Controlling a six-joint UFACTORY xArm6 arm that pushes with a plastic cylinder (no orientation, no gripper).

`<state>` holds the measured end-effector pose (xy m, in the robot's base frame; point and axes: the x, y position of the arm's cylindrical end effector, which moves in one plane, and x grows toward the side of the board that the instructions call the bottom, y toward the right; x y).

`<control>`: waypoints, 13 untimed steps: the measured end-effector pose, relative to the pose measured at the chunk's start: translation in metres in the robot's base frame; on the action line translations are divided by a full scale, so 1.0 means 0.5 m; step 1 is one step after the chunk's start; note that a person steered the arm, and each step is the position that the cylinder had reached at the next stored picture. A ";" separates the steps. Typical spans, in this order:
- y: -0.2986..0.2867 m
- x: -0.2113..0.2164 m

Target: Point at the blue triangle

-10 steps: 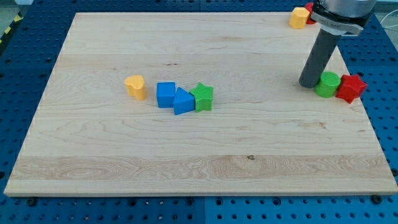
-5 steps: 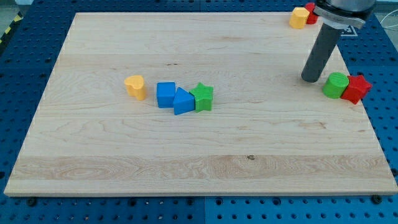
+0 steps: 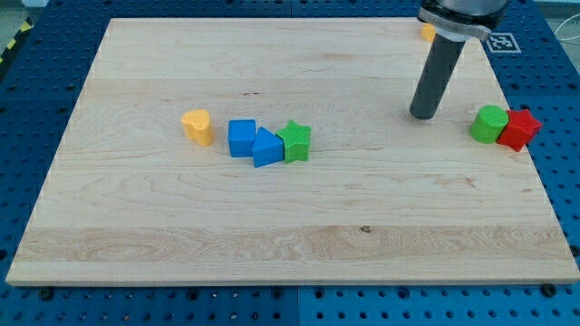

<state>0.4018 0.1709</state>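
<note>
The blue triangle [image 3: 267, 148] lies near the board's middle, touching a blue cube [image 3: 242, 138] on its left and a green star [image 3: 294, 141] on its right. My tip [image 3: 421, 116] rests on the board well to the right of this cluster, in the upper right part of the view. It touches no block.
A yellow heart-shaped block [image 3: 198, 126] sits left of the blue cube. A green cylinder [image 3: 490, 124] and a red star [image 3: 518, 129] stand together at the board's right edge. A yellow block [image 3: 426, 33] at the top right is mostly hidden behind the rod.
My tip has moved left and slightly up, away from the green cylinder and red star. Those two blocks shifted a little right earlier and now stand still.
</note>
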 end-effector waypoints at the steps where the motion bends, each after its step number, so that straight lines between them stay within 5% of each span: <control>1: -0.009 0.000; 7: -0.210 -0.024; 13: -0.292 -0.025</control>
<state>0.3895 0.0247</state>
